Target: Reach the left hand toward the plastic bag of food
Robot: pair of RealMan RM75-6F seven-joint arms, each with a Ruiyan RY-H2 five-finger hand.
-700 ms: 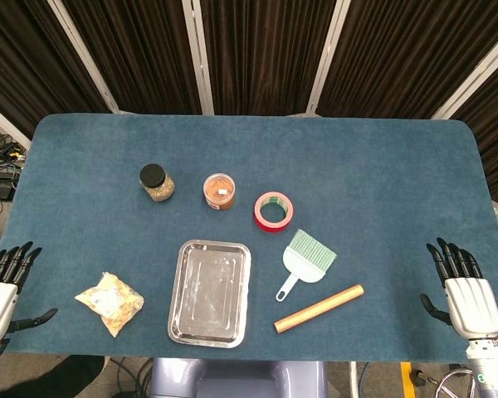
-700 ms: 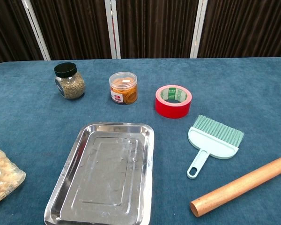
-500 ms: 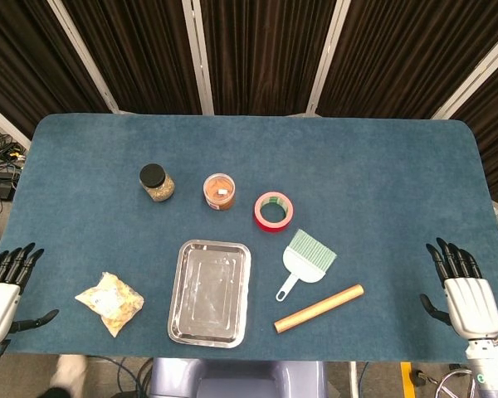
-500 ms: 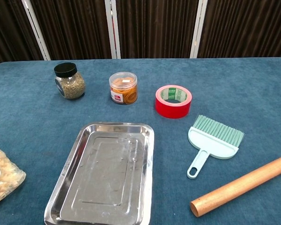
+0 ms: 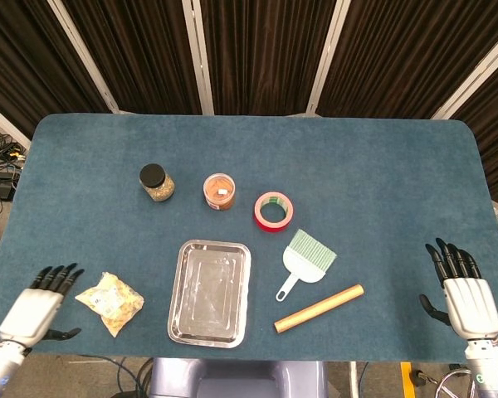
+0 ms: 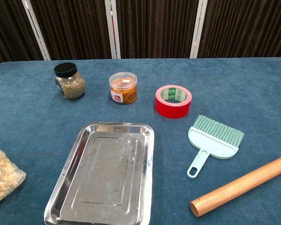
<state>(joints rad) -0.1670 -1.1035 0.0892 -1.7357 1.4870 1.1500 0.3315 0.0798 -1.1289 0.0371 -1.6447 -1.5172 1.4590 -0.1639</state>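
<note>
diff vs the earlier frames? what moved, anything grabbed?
Only the left hand moved: in the head view it swung in from the table's left edge toward the clear plastic bag of food and now sits just beside it, fingers spread, not touching. Nothing was grabbed or released. The right hand stayed open at the right edge; bag, steel tray and the other items kept their places.

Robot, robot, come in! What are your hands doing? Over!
Left hand open, beside clear plastic bag of food, not touching. Right hand open at table edge. Nothing between left hand and bag.
</note>
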